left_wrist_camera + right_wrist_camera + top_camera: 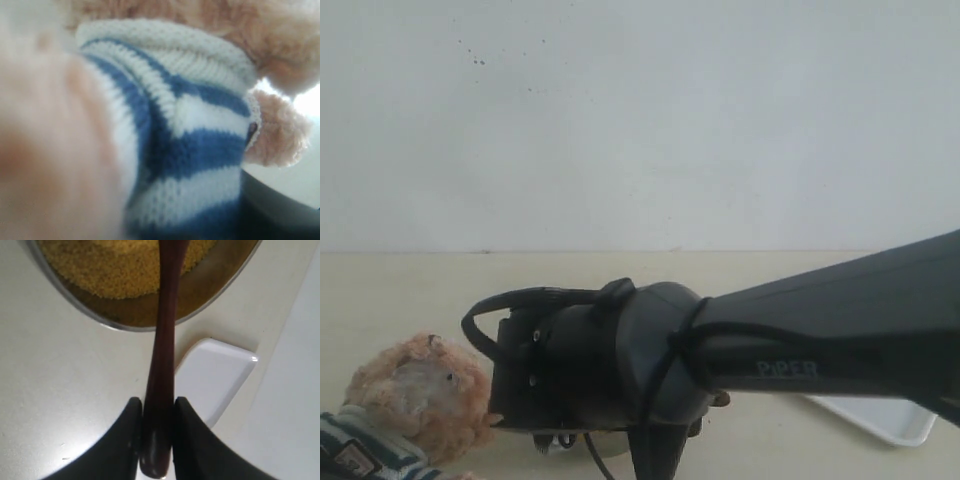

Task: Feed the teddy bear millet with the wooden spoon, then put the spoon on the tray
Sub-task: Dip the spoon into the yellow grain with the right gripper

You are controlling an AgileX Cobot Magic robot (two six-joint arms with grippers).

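The teddy bear (pixel 415 395), fluffy and light brown in a striped shirt, leans at the lower left of the exterior view. Its shirt (pixel 200 150) fills the left wrist view, pressed between the jaws of my left gripper (pixel 170 210), which is shut on it. One dark finger (pixel 285 212) shows at the shirt's edge. My right gripper (pixel 157 402) is shut on the handle of the wooden spoon (pixel 165 330). The spoon's far end reaches over the millet (pixel 115 265) in the steel bowl (pixel 125 324); its tip is out of view. The white tray (pixel 215 375) lies beside the bowl.
My right arm (pixel 770 350) crosses the exterior view from the right and hides most of the bowl (pixel 605 440) and the spoon. A corner of the tray (pixel 880 418) shows under the arm at the right. A pale wall stands behind the table.
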